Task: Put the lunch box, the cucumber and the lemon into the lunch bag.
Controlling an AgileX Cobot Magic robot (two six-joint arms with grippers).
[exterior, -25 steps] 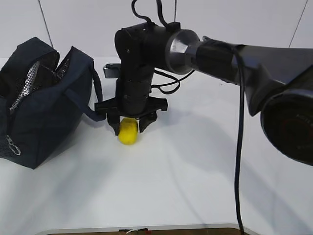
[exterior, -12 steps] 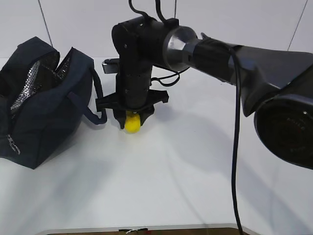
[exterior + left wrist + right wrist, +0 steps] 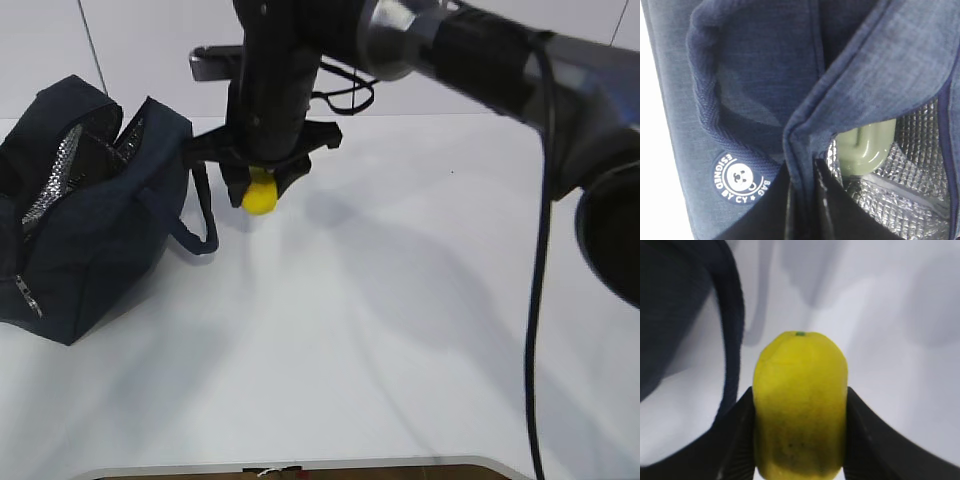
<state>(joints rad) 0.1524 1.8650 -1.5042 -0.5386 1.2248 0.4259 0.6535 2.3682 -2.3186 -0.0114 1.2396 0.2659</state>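
Yellow lemon: one, clamped in right end effector.

The lunch bag gapes open at the top. Its loop handle hangs just beside the right end effector. The bench lies bare to the right.

Black right arm with silver collar, looped cables, black claw.

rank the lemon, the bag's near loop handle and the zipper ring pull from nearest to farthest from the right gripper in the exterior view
1. lemon: clamped in the right gripper, off the table.
2. loop handle: just left of the gripper, hanging down the lunch bag.
3. zipper ring pull: far left, low on the bag's near end.
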